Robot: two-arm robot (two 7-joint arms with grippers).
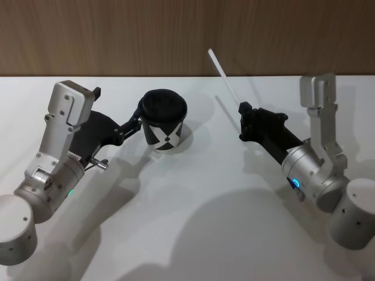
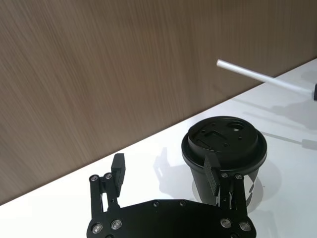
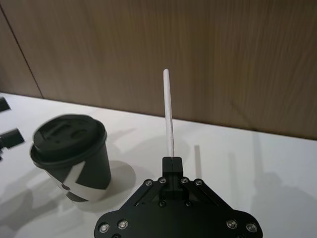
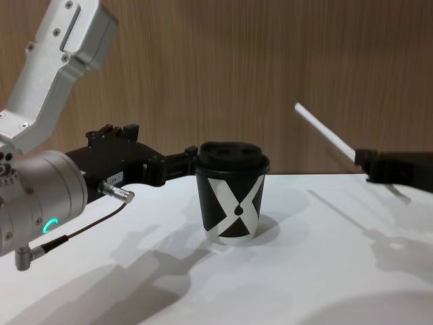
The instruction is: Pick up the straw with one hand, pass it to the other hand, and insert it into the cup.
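As right tool (image 3: pixel 172 161) pinches straw (image 3: pixel 169 114), left tool (image 2: pixel 165 163) gapes, chest-view cup (image 4: pixel 233 198) X

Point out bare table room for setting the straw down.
Bare: the stretch of table in front of the cup, and the gap between cup and right hand, which grips the straw. Crowded: the cup's left side, where the open left hand sits close.

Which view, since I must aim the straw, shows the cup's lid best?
Left wrist view: it looks down on the cup's lid, openings plain. Right wrist view shows it slanted, head view without detail, chest view side-on.
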